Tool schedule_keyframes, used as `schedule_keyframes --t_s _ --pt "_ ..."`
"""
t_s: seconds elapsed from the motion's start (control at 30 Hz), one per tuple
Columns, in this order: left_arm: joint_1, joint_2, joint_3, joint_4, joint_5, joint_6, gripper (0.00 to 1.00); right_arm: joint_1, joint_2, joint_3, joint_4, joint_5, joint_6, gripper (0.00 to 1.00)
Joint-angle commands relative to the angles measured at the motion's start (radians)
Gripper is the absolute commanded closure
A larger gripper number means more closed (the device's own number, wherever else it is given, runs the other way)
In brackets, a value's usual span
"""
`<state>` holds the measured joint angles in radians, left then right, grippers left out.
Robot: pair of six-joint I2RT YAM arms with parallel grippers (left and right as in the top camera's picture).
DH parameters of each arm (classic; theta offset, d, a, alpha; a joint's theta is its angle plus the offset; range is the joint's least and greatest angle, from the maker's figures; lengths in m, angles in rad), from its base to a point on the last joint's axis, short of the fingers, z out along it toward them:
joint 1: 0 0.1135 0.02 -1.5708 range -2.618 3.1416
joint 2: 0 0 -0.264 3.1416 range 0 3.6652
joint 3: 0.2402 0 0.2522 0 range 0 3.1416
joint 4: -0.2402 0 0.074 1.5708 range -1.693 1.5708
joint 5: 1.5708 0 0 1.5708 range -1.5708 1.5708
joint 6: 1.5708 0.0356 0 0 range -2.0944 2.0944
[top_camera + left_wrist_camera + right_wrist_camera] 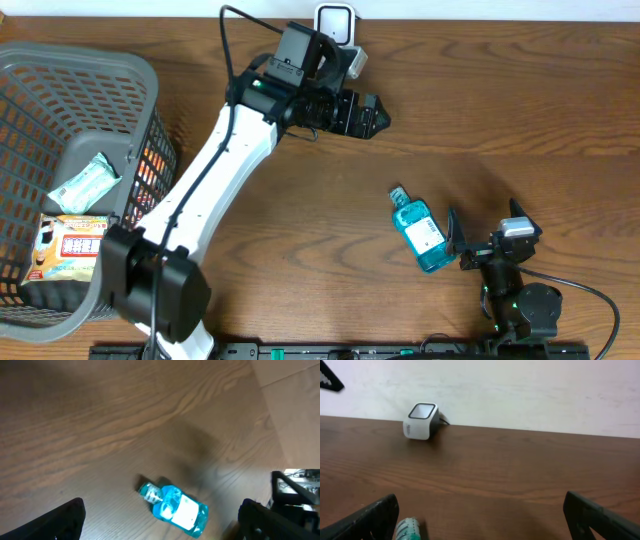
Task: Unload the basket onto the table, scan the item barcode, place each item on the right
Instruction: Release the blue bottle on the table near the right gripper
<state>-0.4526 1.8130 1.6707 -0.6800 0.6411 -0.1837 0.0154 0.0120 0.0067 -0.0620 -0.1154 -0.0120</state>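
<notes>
Blue mouthwash bottle (418, 232) lies flat on the table (540, 110), cap far-left, base near-right, just left of our right gripper (488, 230). Our left gripper (378, 112) hangs well off, toward the far edge. Both jaws stand apart, empty. The right wrist view gives us the scanner (421, 421) across the table; the left wrist view shows the label (186, 513).

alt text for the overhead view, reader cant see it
A blue bottle lies on its side on a wooden table, right beside the right arm's open jaws. The left arm stretches toward the far edge, jaws open, near a white scanner. A grey basket holding packets sits at the left.
</notes>
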Motion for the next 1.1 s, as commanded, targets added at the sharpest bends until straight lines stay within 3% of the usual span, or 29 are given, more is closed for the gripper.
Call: schedule_keyframes --t_s 0.0,0.17,0.53,1.07 --pt "0.005 -0.056 0.025 0.01 -0.002 -0.006 0.02 0.006 -0.005 -0.001 -0.002 0.002 -0.008 0.01" --pt "0.005 -0.113 0.025 0.009 -0.011 -0.012 0.02 0.006 -0.005 -0.001 -0.003 0.002 -0.008 0.01" --pt "0.005 -0.245 0.025 0.003 -0.18 -0.095 0.02 0.006 -0.005 -0.001 -0.003 0.002 -0.008 0.01" --pt "0.046 -0.518 0.025 -0.179 -0.922 -0.226 0.02 0.006 -0.005 -0.001 -0.003 0.002 -0.008 0.01"
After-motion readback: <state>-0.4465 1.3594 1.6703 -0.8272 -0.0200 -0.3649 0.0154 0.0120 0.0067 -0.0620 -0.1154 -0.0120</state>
